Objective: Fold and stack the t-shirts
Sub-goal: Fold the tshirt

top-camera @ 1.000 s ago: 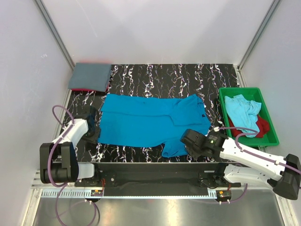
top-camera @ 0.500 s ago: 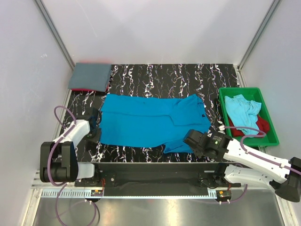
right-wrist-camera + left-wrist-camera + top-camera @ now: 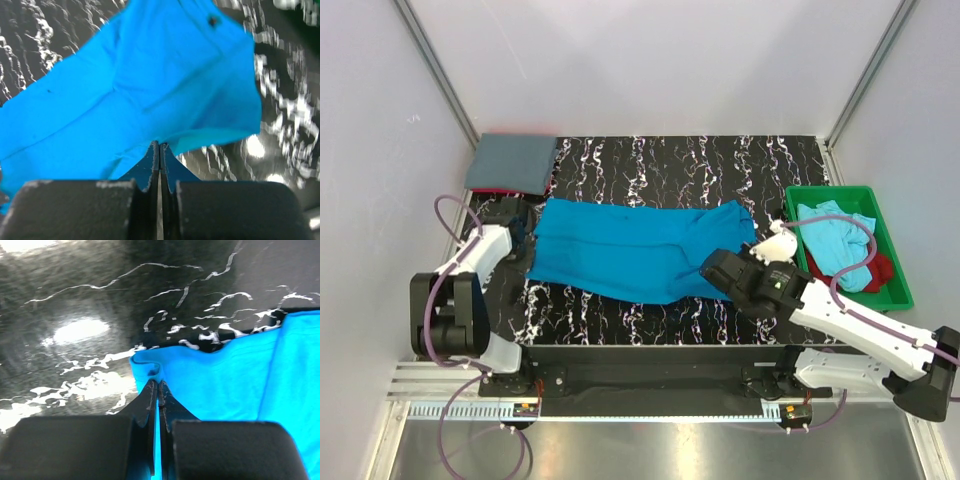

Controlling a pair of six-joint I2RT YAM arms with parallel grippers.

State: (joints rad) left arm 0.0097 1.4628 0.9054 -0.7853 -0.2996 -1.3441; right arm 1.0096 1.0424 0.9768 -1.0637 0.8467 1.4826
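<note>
A bright turquoise-blue t-shirt (image 3: 635, 250) lies across the middle of the black marbled table, its near edge lifted. My left gripper (image 3: 527, 243) is shut on its left edge; blue cloth (image 3: 225, 385) runs between the jaws in the left wrist view. My right gripper (image 3: 712, 272) is shut on the shirt's near right edge, with the cloth (image 3: 150, 85) hanging from the fingertips above the table. A slate grey-blue t-shirt (image 3: 510, 163) lies folded at the far left corner, red cloth showing under it. Light aqua (image 3: 832, 238) and red (image 3: 878, 268) t-shirts lie crumpled in the green tray.
The green plastic tray (image 3: 900, 270) stands at the table's right edge, close to my right arm. Grey walls enclose the table on three sides. Purple cables loop beside both arms.
The left gripper shut on the shirt's left edge and moved away from me. The right gripper carried the near right part up and away, so the shirt's near edge now lies farther from the front.
</note>
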